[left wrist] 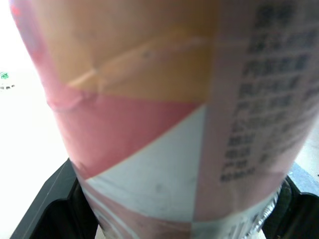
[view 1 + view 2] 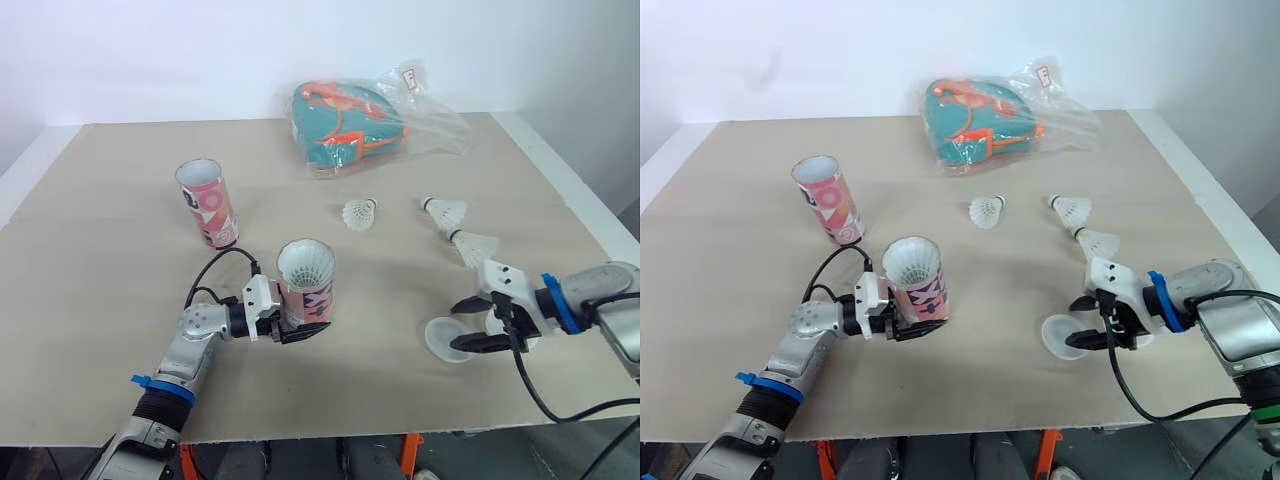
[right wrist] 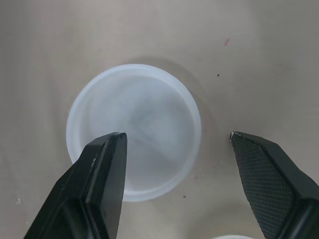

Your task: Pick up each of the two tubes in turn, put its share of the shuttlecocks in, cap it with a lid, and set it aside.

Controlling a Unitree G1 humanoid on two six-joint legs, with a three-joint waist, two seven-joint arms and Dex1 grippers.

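- Holding stage, first tube: the left gripper (image 2: 303, 328) is clamped on the lower part of a pink patterned cardboard tube (image 2: 305, 285), at about 7 o'clock on the beige table (image 2: 100, 300). The tube is upright, its mouth open, with white feathers visible inside.
- No lid on that tube yet. Judged partly done: loaded, capping pending.
- A second pink cardboard tube (image 2: 207, 203) stands uncapped at 10 o'clock, well apart from both grippers; its contents cannot be made out.
- Three loose white feather shuttlecocks lie between 1 and 3 o'clock: one (image 2: 359, 213) near centre, two (image 2: 445, 210) (image 2: 474, 245) close together further right. Presumably the second tube's share.
- A translucent white round plastic lid (image 3: 133, 132) lies flat at 4 o'clock.
- The right gripper (image 2: 460, 326) is low over the table, fingers spread apart, one finger over the lid, the other outside its rim; nothing is gripped.
- The left forearm reaches in from 7 o'clock, the right from 4 o'clock, the left nearly level with the surface, the right slanting steeply down to it.
- A teal-and-orange bag in clear plastic wrap (image 2: 345, 120) sits at 12 o'clock, uninvolved.
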